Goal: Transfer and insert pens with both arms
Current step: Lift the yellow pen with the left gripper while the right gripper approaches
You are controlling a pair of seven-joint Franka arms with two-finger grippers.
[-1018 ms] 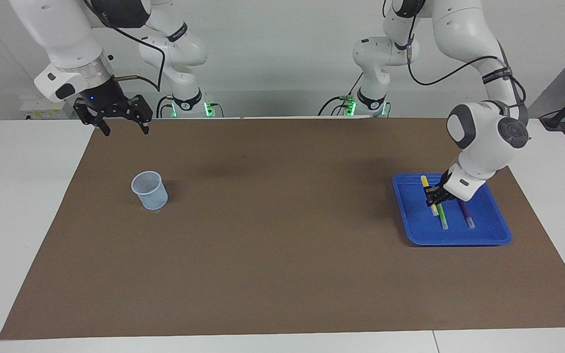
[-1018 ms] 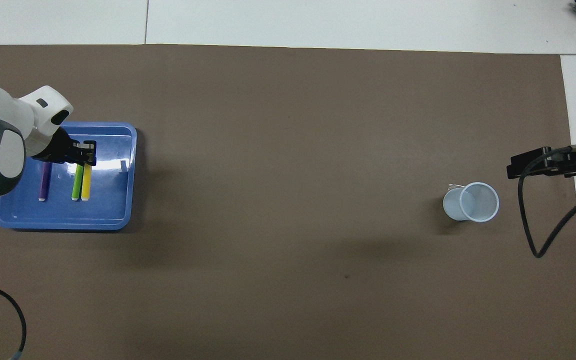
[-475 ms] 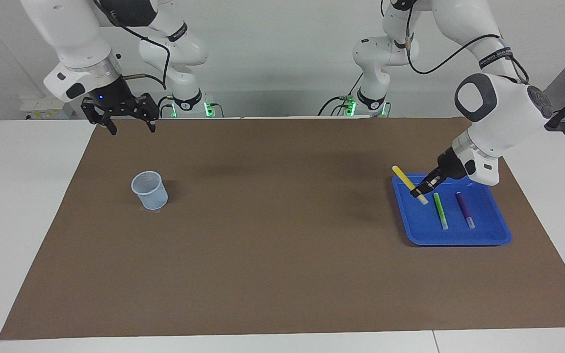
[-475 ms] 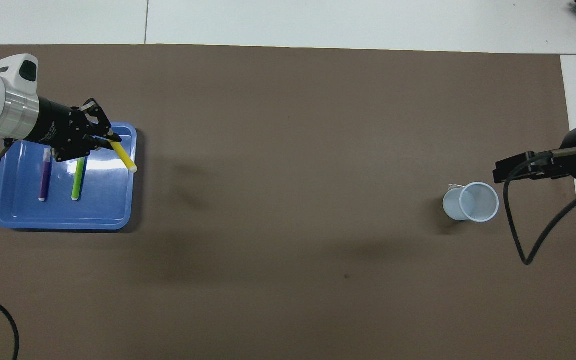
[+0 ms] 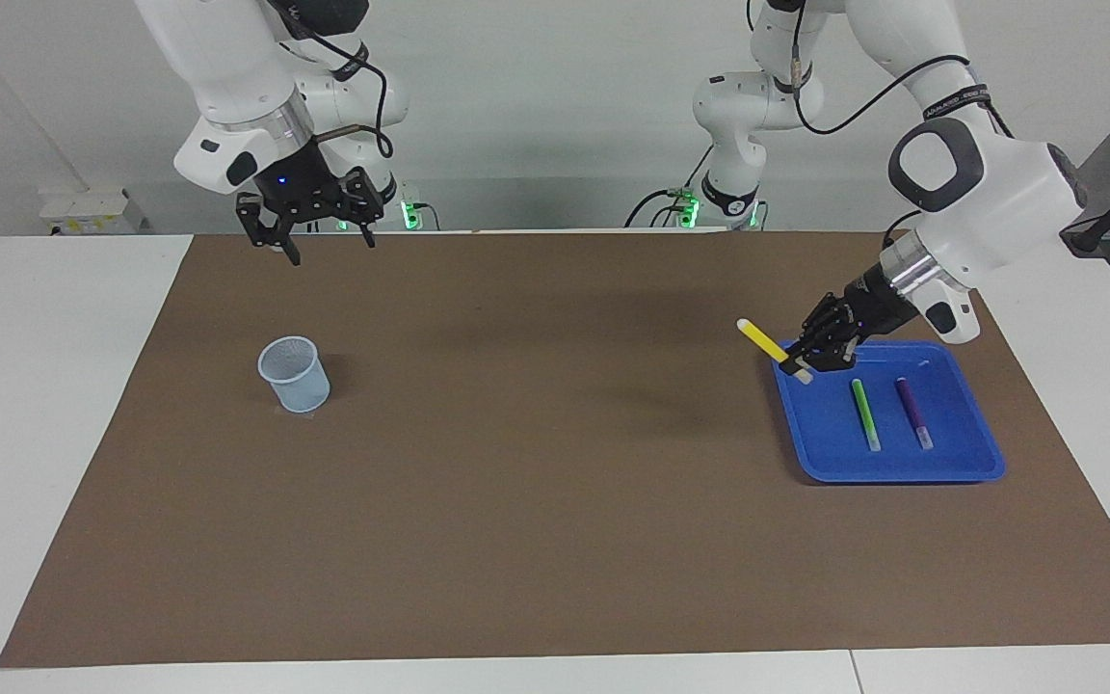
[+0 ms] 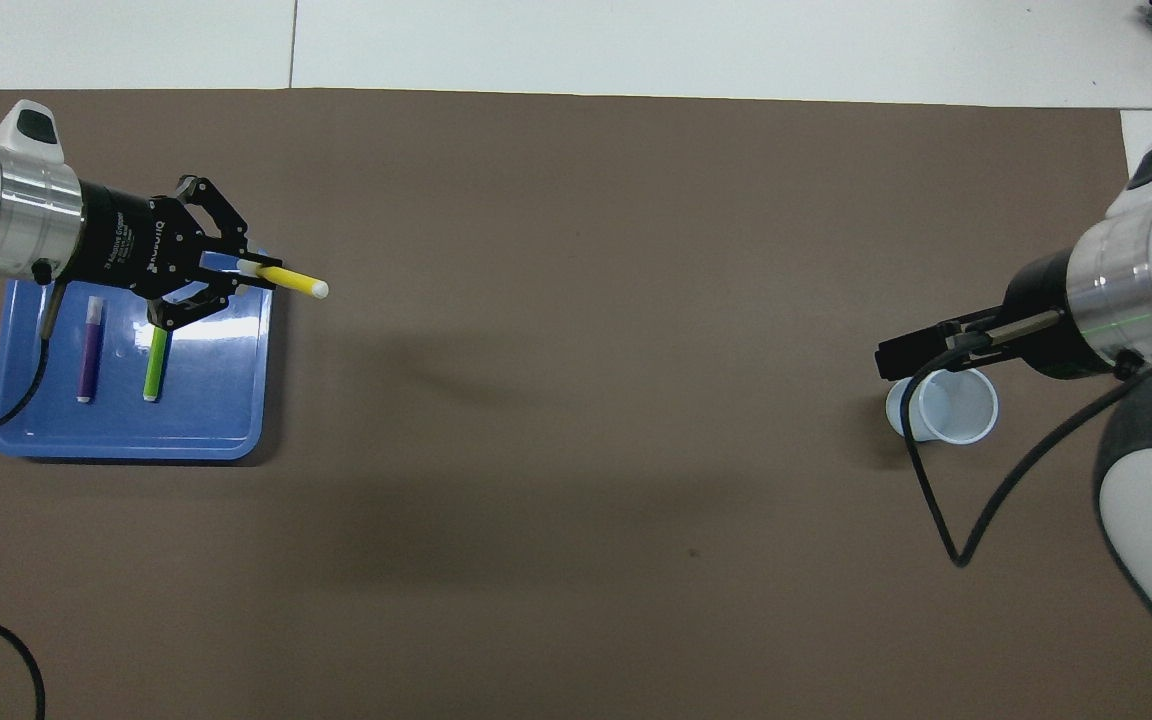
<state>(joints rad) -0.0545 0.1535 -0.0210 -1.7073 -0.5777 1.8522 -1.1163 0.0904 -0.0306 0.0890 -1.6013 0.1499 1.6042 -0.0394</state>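
A brown mat (image 5: 536,463) covered most of the white desk (image 5: 44,405), leaving pale strips bare at both ends and along the edge farthest from the robots. A plain light wall (image 5: 555,116) rose at the robots' end, where the two arms' own white bases (image 5: 738,125) with green lights stood.

A blue tray (image 5: 960,463) lay on the mat toward the left arm's end. The left hand (image 5: 799,363) hung over the tray's rim on the side facing the middle of the desk, clamped on the yellow pen (image 5: 763,338) near its whitish end; the pen was off the tray and pointed out over the mat, tilted upward. The green pen (image 5: 865,413) and the purple pen (image 5: 912,411) lay side by side in the tray, apart from each other, whitish ends pointing away from the robots.

A pale blue mesh cup (image 5: 295,374) stood upright on the mat toward the right arm's end. The right hand (image 5: 328,249) hung high above the mat near the cup, fingers spread wide, holding nothing.
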